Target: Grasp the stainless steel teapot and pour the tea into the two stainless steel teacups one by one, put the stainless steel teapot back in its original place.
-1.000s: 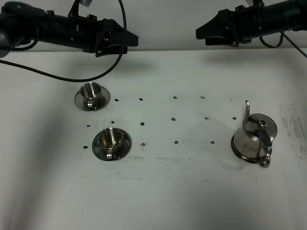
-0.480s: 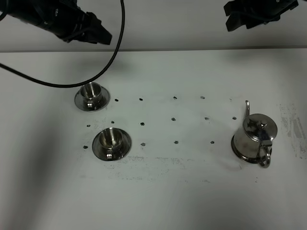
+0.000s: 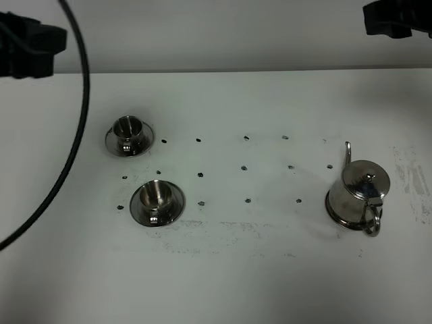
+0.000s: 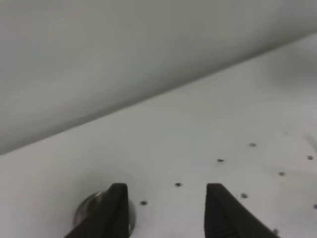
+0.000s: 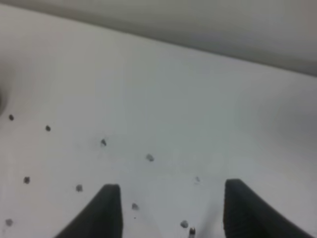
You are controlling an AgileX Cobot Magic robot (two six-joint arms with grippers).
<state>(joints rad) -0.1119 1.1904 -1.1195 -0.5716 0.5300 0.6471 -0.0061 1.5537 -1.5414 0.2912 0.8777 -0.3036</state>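
L arm [image 3: 27, 47] sat at the 10 o'clock corner of the overhead view, off the white table [image 3: 236, 283], w/ its black cable [image 3: 75, 148] looping down the 9 o'clock side. L gripper [image 4: 167, 191] was released: fingers apart, nothing btwn them, only bare table beyond. In its wrist view one teacup showed partly behind a finger; can't tell which one. Both teacups stood at approx 9 o'clock on the table, each on its saucer, apart from each other: rear teacup [image 3: 128, 133] twd 10 o'clock, front teacup [image 3: 156, 200] just nearer the 6 o'clock edge and slightly twd center. Each small handle seemed to face 6 o'clock. Rows of small dark marks [image 3: 246, 167] ran across mid-table btwn cups and pot. The stainless steel teapot [image 3: 358, 196] stood upright at approx 4 o'clock, well apart from the cups, lid on, thin spout up at its 12 o'clock side, loop handle at 5 o'clock. R arm [image 3: 398, 19] sat at the 1 o'clock corner, clear of the pot. R gripper [image 5: 172, 187] was released too, fingers wide, nothing held.
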